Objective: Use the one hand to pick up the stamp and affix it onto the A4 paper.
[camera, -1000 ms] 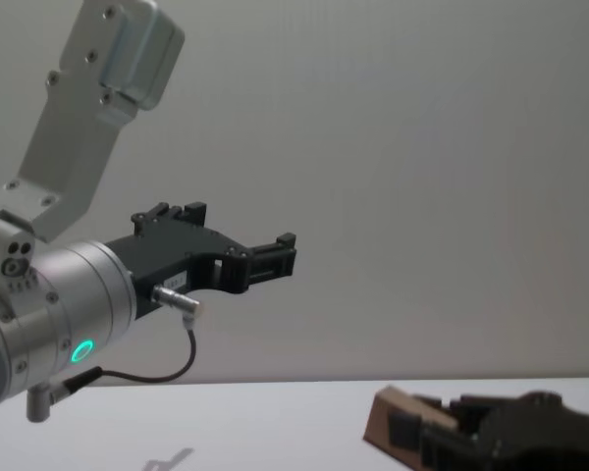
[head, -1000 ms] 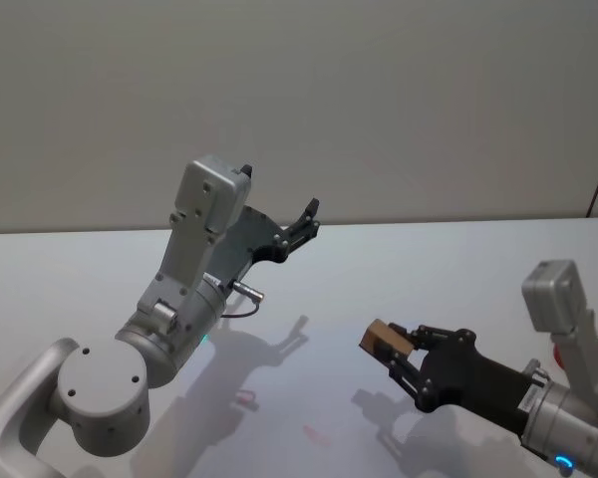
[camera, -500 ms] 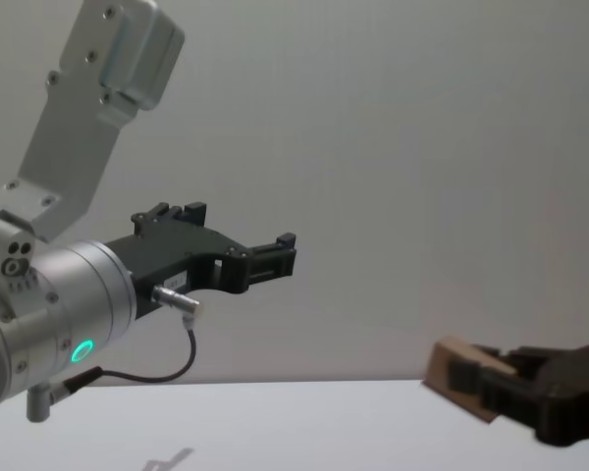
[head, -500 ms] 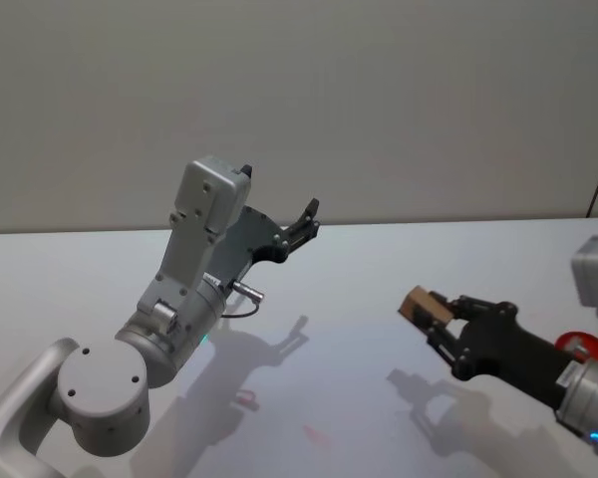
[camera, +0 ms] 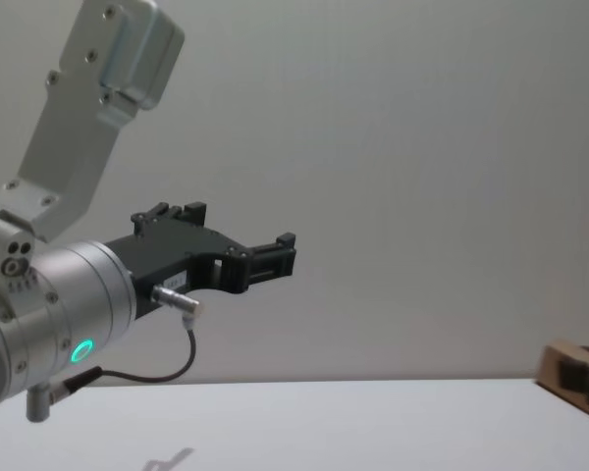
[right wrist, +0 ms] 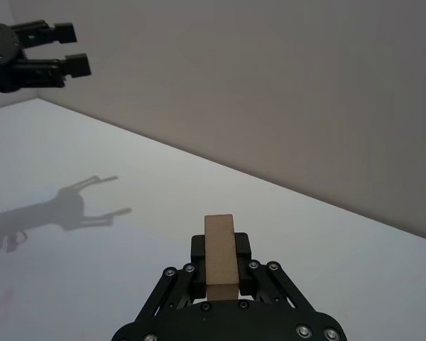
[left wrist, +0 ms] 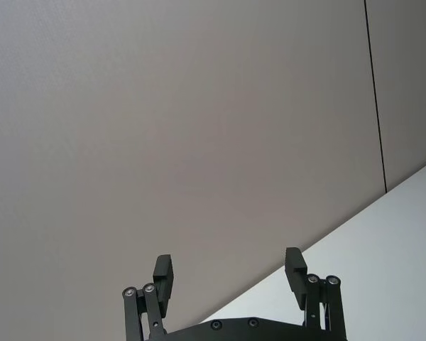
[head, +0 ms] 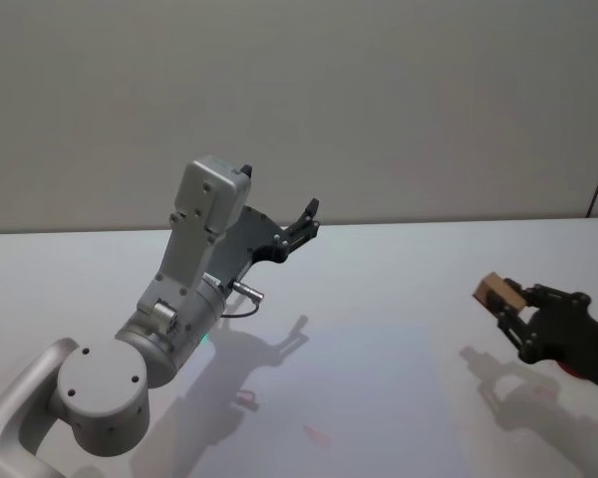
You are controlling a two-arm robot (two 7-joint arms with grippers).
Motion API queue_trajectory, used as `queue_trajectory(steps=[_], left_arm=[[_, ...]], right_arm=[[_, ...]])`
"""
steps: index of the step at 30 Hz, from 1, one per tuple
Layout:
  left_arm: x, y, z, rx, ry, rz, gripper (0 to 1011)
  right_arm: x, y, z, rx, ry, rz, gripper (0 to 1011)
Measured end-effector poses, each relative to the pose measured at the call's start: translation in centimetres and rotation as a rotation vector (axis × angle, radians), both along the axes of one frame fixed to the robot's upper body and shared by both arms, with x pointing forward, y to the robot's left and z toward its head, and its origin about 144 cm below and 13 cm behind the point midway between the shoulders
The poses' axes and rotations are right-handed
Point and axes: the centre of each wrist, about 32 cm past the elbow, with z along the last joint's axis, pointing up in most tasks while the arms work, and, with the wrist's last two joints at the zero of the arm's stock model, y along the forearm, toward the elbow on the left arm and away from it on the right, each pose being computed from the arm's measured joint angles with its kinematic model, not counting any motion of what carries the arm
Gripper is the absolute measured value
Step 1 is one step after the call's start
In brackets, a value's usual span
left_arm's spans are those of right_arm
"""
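Note:
My right gripper [head: 505, 304] hangs above the table's right side, shut on a light wooden stamp [head: 497, 292]. The right wrist view has the stamp [right wrist: 220, 256] standing upright between the black fingers [right wrist: 243, 249]. In the chest view the stamp [camera: 567, 373] pokes in at the right edge. My left gripper [head: 307, 221] is raised high at the left, open and empty, and its two fingers [left wrist: 295, 266] point at the wall. I cannot tell the A4 paper apart from the white table top.
The white table [head: 379, 289] ends at a grey wall behind it. Two small red marks [head: 314, 434] lie on the surface near the front middle. The left arm's grey body [head: 179, 299] fills the left side.
My right gripper has carried the stamp to the right, from the table's middle to near the right edge. The left arm has not moved.

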Motion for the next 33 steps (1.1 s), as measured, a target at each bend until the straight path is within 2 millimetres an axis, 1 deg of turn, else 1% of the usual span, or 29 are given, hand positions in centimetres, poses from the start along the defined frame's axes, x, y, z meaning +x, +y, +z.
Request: queue_trajectory(steps=[4, 12, 24, 33], left_arm=[[0.0, 0.0, 0.0, 0.0, 0.0, 0.0, 1001], [0.0, 0.0, 0.0, 0.0, 0.0, 0.0, 1001], [0.0, 0.0, 0.0, 0.0, 0.0, 0.0, 1001], [0.0, 0.0, 0.0, 0.0, 0.0, 0.0, 1001]], right_arm=[[-0.1, -1.4, -0.4, -0.03, 0.003, -0.043, 220], [-0.6, -3.3, -1.2, -0.072, 0.013, -0.112, 220], [-1.3, -5.7, -2.2, -0.118, 0.027, -0.204, 220], [-1.4, -6.9, -2.7, -0.136, 0.034, -0.244, 221]])
